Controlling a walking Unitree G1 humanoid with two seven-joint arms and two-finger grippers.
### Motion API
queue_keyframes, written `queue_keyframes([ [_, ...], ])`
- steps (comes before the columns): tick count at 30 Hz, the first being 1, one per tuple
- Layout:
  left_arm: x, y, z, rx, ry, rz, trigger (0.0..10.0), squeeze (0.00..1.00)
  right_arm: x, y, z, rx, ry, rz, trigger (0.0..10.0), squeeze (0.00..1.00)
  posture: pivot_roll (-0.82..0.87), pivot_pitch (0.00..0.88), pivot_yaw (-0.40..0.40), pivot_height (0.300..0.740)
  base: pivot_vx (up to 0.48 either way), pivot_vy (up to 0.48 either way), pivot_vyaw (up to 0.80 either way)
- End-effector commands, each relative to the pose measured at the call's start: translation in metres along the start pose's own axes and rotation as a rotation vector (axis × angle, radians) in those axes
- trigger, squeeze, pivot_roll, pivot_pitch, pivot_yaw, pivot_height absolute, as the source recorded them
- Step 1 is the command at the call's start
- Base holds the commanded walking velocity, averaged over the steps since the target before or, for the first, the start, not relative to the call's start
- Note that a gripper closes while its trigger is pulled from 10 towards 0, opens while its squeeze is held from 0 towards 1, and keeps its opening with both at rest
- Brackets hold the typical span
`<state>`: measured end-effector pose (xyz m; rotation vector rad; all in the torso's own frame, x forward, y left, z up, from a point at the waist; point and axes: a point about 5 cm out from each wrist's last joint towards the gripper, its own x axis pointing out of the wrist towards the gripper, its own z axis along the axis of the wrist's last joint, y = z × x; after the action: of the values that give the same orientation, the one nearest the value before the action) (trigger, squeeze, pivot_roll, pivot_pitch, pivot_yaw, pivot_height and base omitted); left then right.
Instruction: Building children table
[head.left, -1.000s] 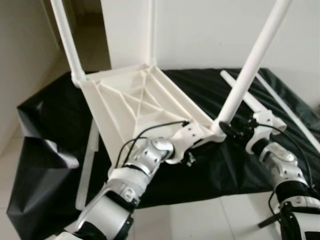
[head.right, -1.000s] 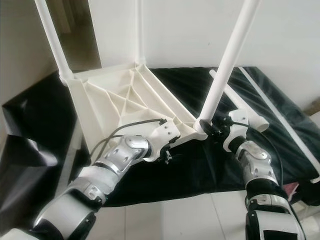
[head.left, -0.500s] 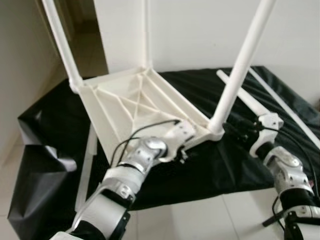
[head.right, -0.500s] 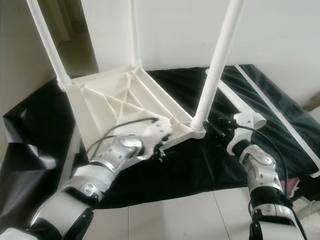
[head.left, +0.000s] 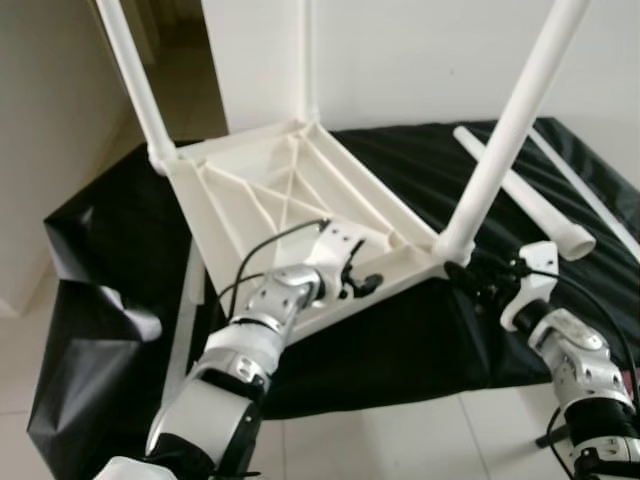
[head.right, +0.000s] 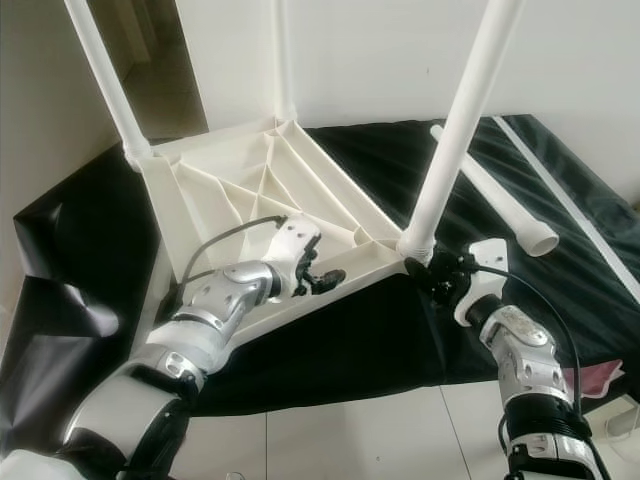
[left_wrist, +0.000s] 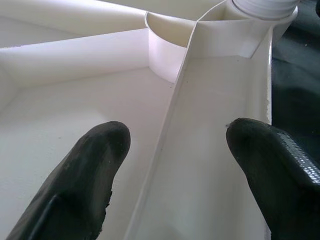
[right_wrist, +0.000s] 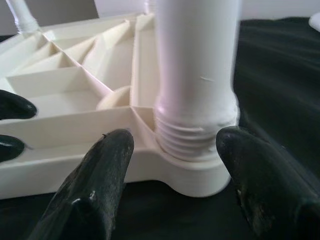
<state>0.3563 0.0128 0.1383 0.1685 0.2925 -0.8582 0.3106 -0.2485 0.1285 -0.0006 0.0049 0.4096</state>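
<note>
The white tabletop (head.left: 300, 210) lies upside down, tilted, across the centre of the frame on a black cloth (head.left: 420, 330), ribs upward, with three legs standing from its corners; the nearest leg (head.left: 505, 135) rises toward the upper right. A second ago the left gripper (head.left: 362, 283) was tucked against the near rim below the corner socket; it has since moved up over the rim, its fingers spread astride an inner rib. The right gripper (head.left: 478, 282) has pulled back slightly from the leg's threaded base (right_wrist: 195, 132), fingers apart on either side, not clamped. A loose fourth leg (head.left: 525, 195) lies on the cloth at right. This suggests re-gripping: bracing the top before screwing further.
</note>
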Motion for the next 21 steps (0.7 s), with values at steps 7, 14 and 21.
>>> queue_keyframes([
  [7,-0.001,-0.015,-0.018,0.235,0.082,-0.111,10.0,0.0,-0.007,0.007,0.001,0.032,-0.008,0.0,10.0,0.0,0.02,0.0,0.011,0.74,0.0,0.0,0.0],
  [14,-0.018,-0.019,-0.038,0.349,0.132,-0.317,10.0,0.0,-0.016,0.004,0.013,0.025,-0.027,-0.007,10.0,0.0,0.01,0.0,0.018,0.74,0.0,0.0,0.0],
  [21,-0.043,-0.004,-0.059,0.374,0.218,-0.39,10.0,0.0,-0.026,0.0,0.019,0.012,-0.024,-0.008,10.0,0.0,0.01,0.0,0.029,0.74,0.0,0.0,0.0],
])
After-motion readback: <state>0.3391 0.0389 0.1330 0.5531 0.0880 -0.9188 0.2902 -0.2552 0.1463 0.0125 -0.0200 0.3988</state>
